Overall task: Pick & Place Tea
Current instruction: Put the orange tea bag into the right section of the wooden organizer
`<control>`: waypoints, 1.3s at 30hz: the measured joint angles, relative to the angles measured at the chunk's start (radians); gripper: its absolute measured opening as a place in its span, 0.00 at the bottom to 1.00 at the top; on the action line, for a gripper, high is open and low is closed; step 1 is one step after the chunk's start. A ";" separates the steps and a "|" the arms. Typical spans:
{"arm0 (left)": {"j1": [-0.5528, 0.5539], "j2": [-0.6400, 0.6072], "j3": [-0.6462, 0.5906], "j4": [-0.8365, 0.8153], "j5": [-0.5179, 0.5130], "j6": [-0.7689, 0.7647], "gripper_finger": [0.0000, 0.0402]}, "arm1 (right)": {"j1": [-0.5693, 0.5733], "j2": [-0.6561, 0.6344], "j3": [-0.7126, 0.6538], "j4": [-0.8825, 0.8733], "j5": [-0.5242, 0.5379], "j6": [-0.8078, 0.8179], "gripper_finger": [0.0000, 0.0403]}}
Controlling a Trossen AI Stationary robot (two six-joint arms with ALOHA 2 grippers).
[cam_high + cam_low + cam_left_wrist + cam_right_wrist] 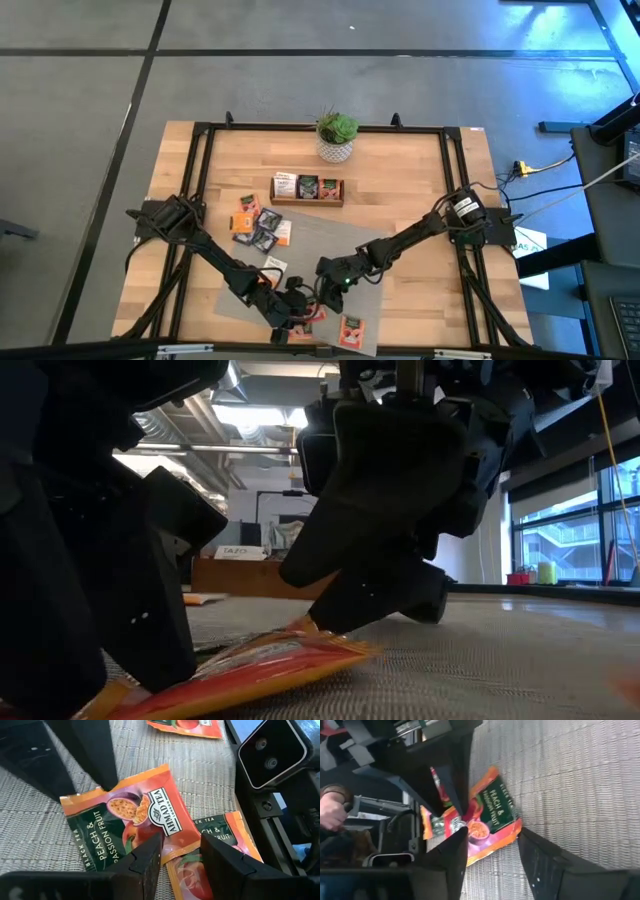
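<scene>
An orange-red and dark green tea packet point(130, 820) lies on the grey ribbed mat point(330, 240) near the table's front, partly over a second orange packet point(225, 840). My left gripper point(180, 845) is open, its fingertips low over the top packet's near edge. My right gripper point(492, 855) is open too and comes slanting down at the same packet point(492, 815) from the far right. In the high view both grippers, left point(300, 305) and right point(328, 283), meet there. The low view shows the packet point(250, 670) puffed, between the dark fingers. My left gripper has its two fingertips point(152, 845) down at the top packet's near edge point(175, 851), one on each side of a corner, slanting down from the near left. Whether they touch the packet, I cannot tell. My right gripper has one fingertip point(106, 782) at the packet's far edge point(114, 790), slanting down from the far right. The other finger point(30, 760) stands over the mat beside the packet. The packet lies on the mat, between the open fingers of both grippers.
A third orange packet point(350, 328) lies on the mat's near right corner. A cluster of packets point(260, 225) lies on the mat's far left. Behind it is the wooden tray point(340, 200) holding packets, then a potted plant point(337, 138). A person's hand point(331, 812) shows beyond the table.
</scene>
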 joint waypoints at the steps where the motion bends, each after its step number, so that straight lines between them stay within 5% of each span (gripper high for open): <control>1: 0.000 0.000 0.000 0.000 -0.001 0.000 0.34 | 0.000 0.002 0.006 -0.001 -0.006 0.000 0.41; 10: 0.001 0.001 -0.001 -0.002 -0.015 0.000 0.34 | -0.006 0.003 0.025 -0.063 0.014 0.019 0.29; 26: 0.000 0.002 -0.001 -0.002 -0.014 0.001 0.34 | -0.012 0.002 0.025 -0.066 0.033 0.007 0.29; 39: 0.000 0.002 -0.001 -0.002 -0.018 0.016 0.34 | -0.018 0.001 0.024 -0.066 0.030 0.047 0.52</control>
